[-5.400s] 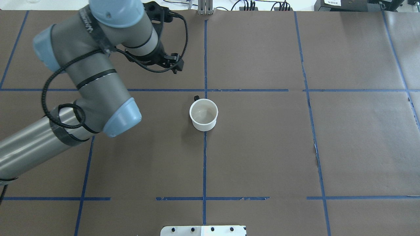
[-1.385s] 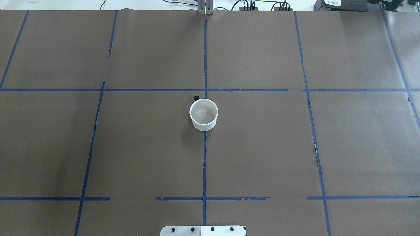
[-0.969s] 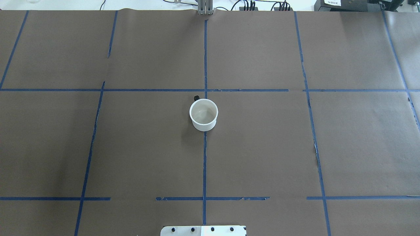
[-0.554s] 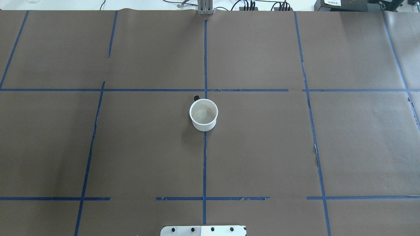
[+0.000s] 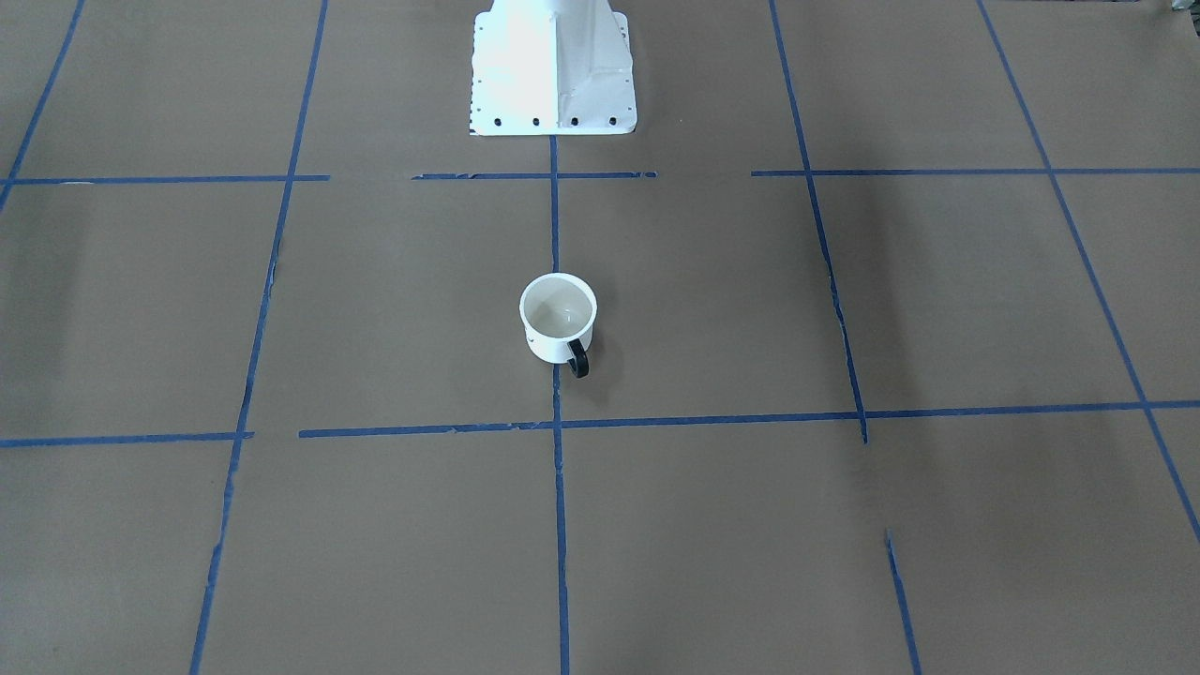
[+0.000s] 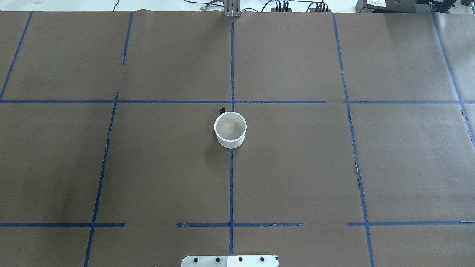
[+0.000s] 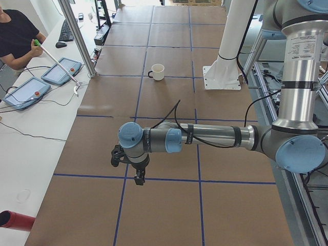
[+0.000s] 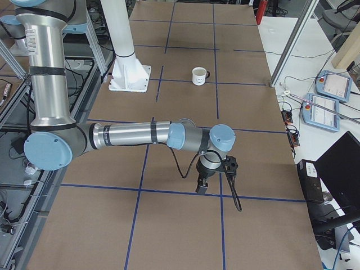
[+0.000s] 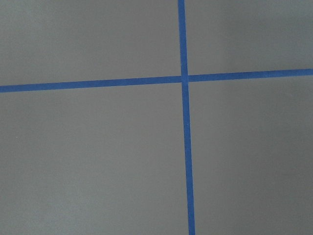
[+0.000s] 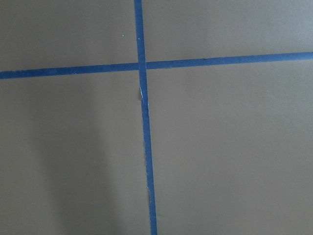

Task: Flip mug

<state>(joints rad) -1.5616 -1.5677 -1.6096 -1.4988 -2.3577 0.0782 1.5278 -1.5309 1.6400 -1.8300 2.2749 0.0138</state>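
Note:
The small white mug (image 6: 230, 129) stands upright, mouth up, near the middle of the brown table, with its black handle (image 5: 578, 359) on the side away from the robot. It also shows in the exterior left view (image 7: 158, 72) and in the exterior right view (image 8: 199, 76), where a black smiley face is on its side. My left gripper (image 7: 138, 178) hangs over the table's left end, far from the mug. My right gripper (image 8: 201, 188) hangs over the right end. Each shows only in a side view, so I cannot tell whether it is open. Both wrist views show only paper and blue tape.
The white robot base (image 5: 553, 66) stands behind the mug. Blue tape lines (image 6: 231, 185) grid the paper. An operator (image 7: 15, 36) holding a stick sits by control pendants (image 7: 23, 92) on a side bench; more pendants (image 8: 332, 84) lie past the far edge.
The left arm, which reached over the table near the mug 5.4 s ago, has left the overhead view. The mug has not moved.

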